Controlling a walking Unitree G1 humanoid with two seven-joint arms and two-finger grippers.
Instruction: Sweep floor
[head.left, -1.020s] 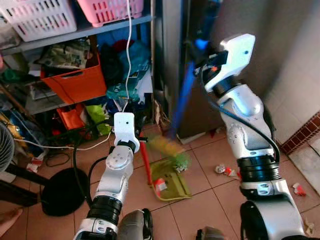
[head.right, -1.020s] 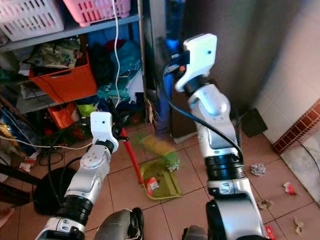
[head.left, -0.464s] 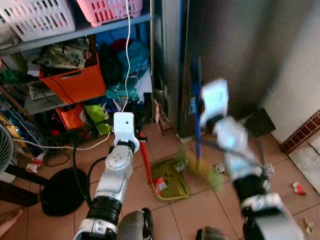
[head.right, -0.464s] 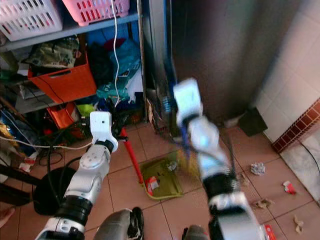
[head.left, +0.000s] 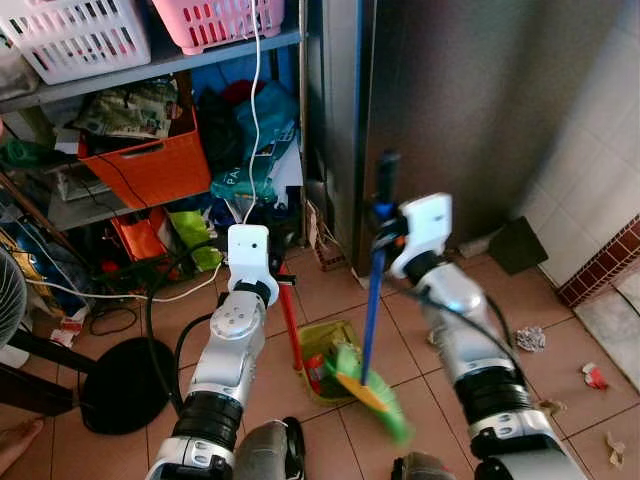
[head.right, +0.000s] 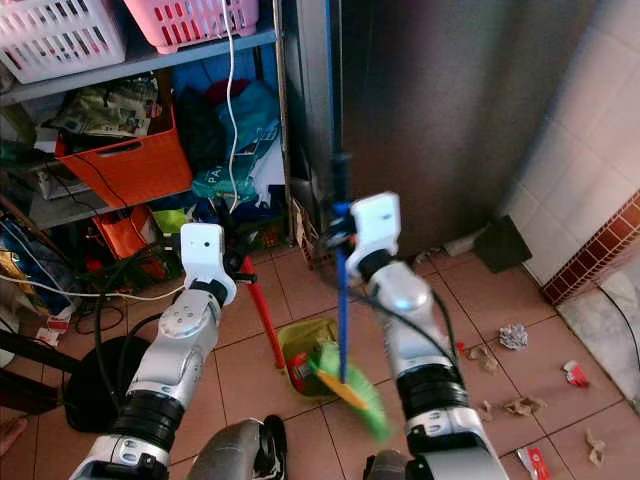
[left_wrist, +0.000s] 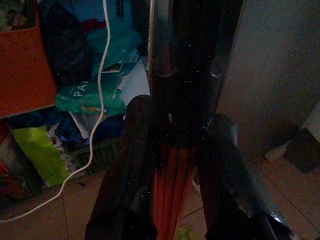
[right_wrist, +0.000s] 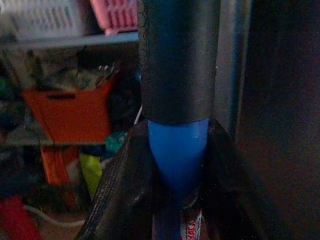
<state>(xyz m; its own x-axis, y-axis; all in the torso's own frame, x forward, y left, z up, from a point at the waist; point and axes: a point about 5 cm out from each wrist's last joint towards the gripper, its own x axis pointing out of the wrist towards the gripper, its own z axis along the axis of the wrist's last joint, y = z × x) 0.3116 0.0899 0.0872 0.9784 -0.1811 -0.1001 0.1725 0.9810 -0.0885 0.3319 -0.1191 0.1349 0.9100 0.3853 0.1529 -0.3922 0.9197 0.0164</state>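
Note:
My right gripper (head.left: 384, 234) is shut on the blue handle of a broom (head.left: 371, 305), seen close up as the blue shaft (right_wrist: 178, 150) between its fingers. The green and yellow bristles (head.left: 376, 396) rest on the tiles at the near edge of a green dustpan (head.left: 322, 342). The dustpan lies on the floor with a red and white wrapper (head.left: 314, 374) in it. Its red handle (head.left: 291, 328) stands upright, and my left gripper (left_wrist: 179, 127) is shut on it. Crumpled paper (head.left: 528, 338) and small scraps (head.left: 593, 377) lie on the tiles to the right.
Cluttered shelves with an orange bin (head.left: 150, 165), baskets and cables stand at the left back. A grey metal cabinet (head.left: 450, 100) rises straight ahead, with a tiled wall (head.left: 600, 170) to the right. A black fan base (head.left: 125, 385) sits at my left. A person's foot (head.left: 18, 442) shows at the lower left.
My right arm has swung down from high up, and the broom's bristles have swept from the dustpan's far side towards me. The left arm and dustpan have stayed put.

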